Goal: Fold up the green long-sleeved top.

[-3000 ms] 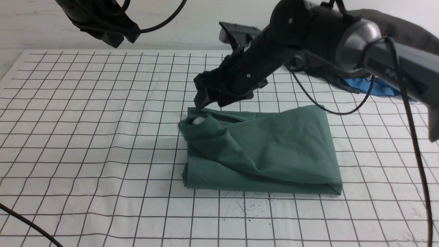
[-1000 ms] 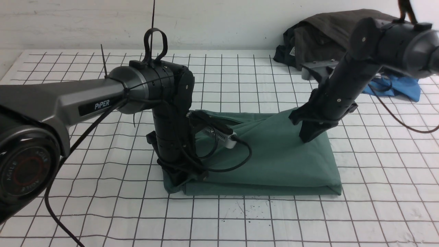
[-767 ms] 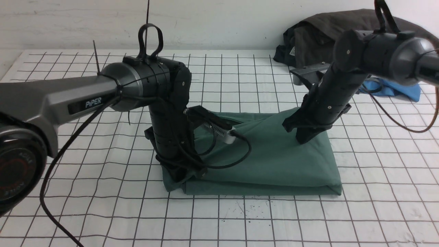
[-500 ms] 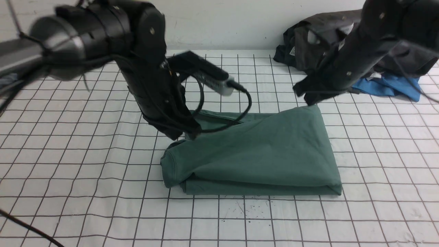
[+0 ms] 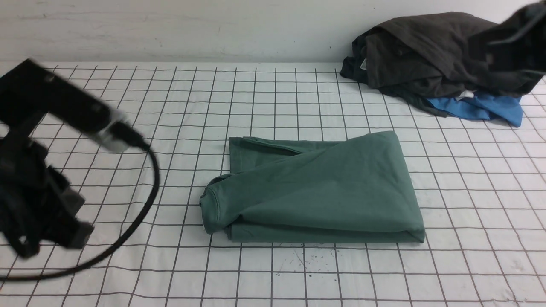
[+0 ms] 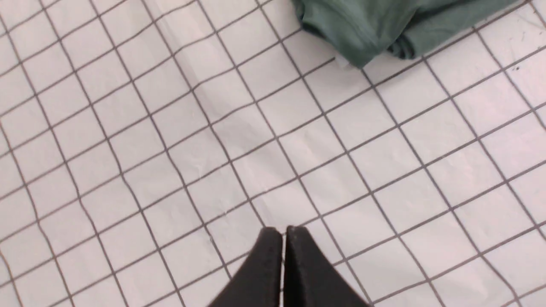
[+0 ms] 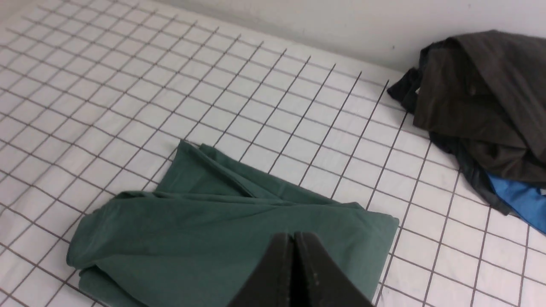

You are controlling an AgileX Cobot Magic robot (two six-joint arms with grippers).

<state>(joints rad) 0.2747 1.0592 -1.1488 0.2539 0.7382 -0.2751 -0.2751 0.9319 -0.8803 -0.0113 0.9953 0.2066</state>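
Observation:
The green long-sleeved top (image 5: pixel 315 192) lies folded in a rough rectangle in the middle of the grid cloth, with a rounded fold sticking out at its near left corner. Nothing touches it. My left arm (image 5: pixel 38 187) is a blur at the far left, well away from the top. In the left wrist view my left gripper (image 6: pixel 283 230) is shut and empty over bare grid, with a corner of the top (image 6: pixel 375 25) beyond it. My right arm (image 5: pixel 516 38) is a blur at the upper right. My right gripper (image 7: pixel 294 234) is shut and empty, high above the top (image 7: pixel 204 230).
A heap of dark grey-black garments (image 5: pixel 426 55) sits at the back right by the wall, with a bright blue garment (image 5: pixel 482 108) under its near edge. Both also show in the right wrist view, the heap (image 7: pixel 482 106) and the blue garment (image 7: pixel 520 198). The white grid cloth (image 5: pixel 298 273) covers the table.
Both arms have lifted off the top and swung away, the left one to the far left, the right one up to the back right. The top now lies flat and free.

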